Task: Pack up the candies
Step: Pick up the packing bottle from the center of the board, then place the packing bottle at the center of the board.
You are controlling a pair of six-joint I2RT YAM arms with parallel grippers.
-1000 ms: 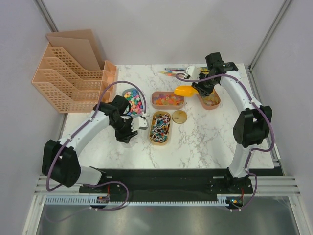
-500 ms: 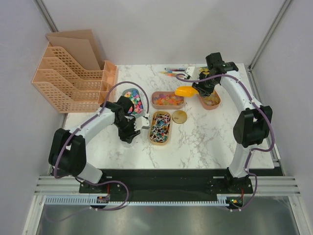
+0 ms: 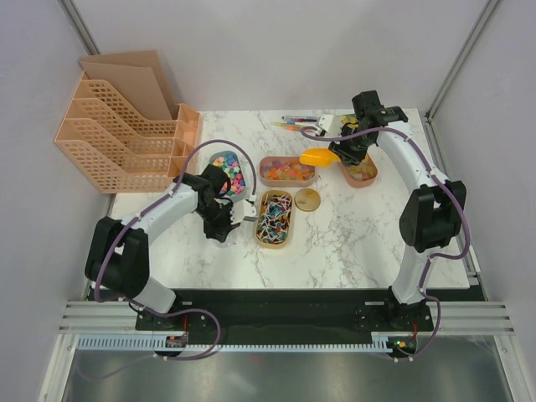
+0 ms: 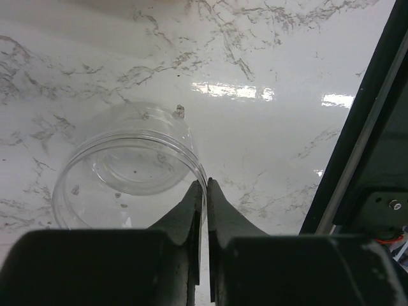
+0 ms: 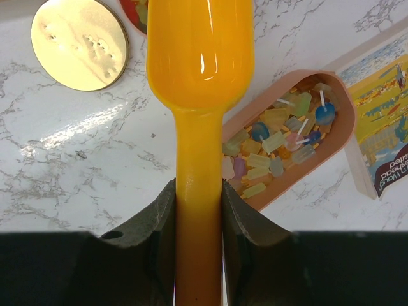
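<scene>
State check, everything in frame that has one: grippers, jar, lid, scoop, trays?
Left gripper: shut on the jar's rim.
Jar: on the table, mouth up, lid off, empty.
Lid: off, flat on the table.
Right gripper: shut on the scoop's handle.
Scoop: held off the table; load not visible.
Trays: all four hold candies.

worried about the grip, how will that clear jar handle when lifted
Probably light: the clear jar looks empty and thin-walled. Likely slippery too, as the left fingers pinch only one spot of its glossy rim, so it may tilt or slip.
</scene>
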